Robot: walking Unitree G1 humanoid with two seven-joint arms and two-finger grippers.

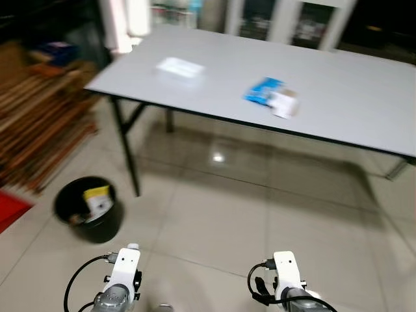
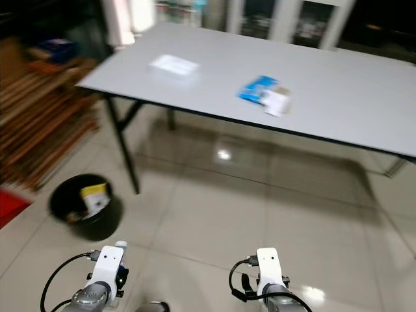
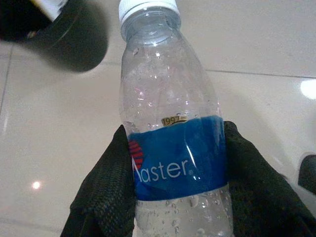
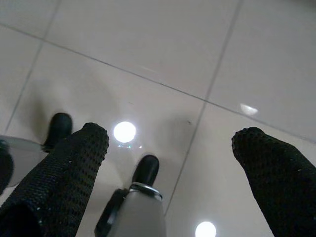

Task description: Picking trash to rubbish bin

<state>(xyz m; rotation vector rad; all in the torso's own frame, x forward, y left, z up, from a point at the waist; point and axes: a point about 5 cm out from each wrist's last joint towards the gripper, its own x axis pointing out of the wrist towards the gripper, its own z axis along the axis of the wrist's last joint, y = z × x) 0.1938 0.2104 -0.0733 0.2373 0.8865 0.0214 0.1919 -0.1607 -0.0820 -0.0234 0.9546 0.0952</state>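
Left gripper point(image 3: 175, 197) pinches a clear water bottle point(image 3: 170, 123) at its blue label, carrying it toward the black rubbish bin point(image 1: 89, 209) beside the table point(image 1: 351, 97) corner leg. Right gripper point(image 4: 173, 163) hangs spread, idle.
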